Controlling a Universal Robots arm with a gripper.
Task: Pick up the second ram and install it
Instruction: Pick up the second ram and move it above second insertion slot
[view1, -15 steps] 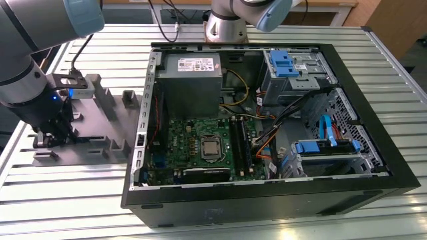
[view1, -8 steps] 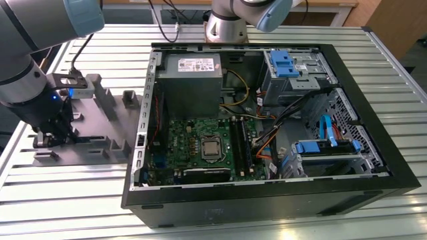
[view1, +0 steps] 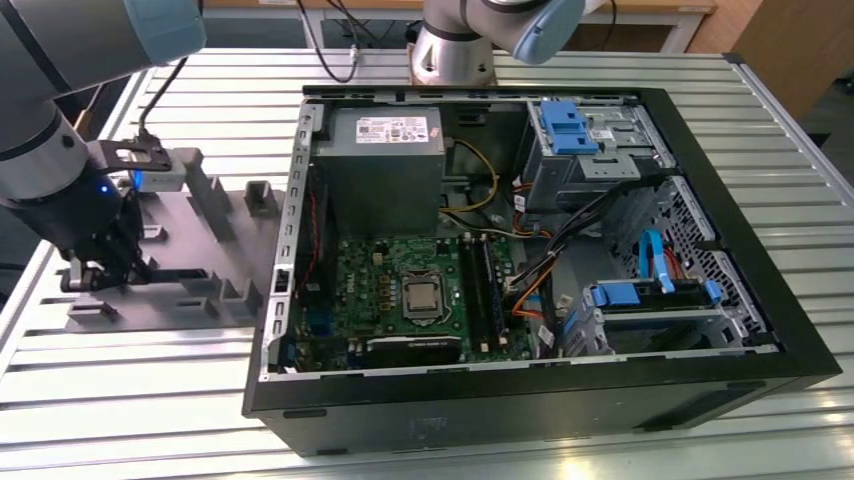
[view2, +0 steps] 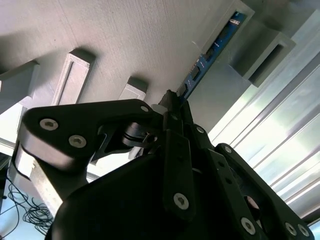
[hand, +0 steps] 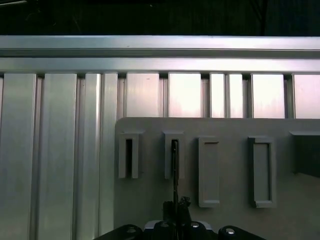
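The second ram, a narrow blue board studded with dark chips, stands on edge in a slot of the grey fixture. Its far end is tucked into a raised pocket that seems meant to keep it upright and offer its long edge to a grasp. In the first wrist view the second ram reads as a thin dark line running out of one of the fixture's upright slots.

The pincer is pressed together on the stick, its black fingers meeting on either face near the end closest to the camera. With the far end of the board seated in its pocket, the pick-up looks to be at the gripping stage, the stick not yet lifted clear.

In the exterior view the arm reaches down at the exterior view's left, the pincer low over the fixture. The fixture lies on the slatted metal bench, just beside the open computer case. That placement probably keeps the carry from fixture to machine short.

Inside the case the green motherboard lies flat next to the grey power supply, well apart from the pincer. Whether a stick already sits in the motherboard's memory slots cannot be told.
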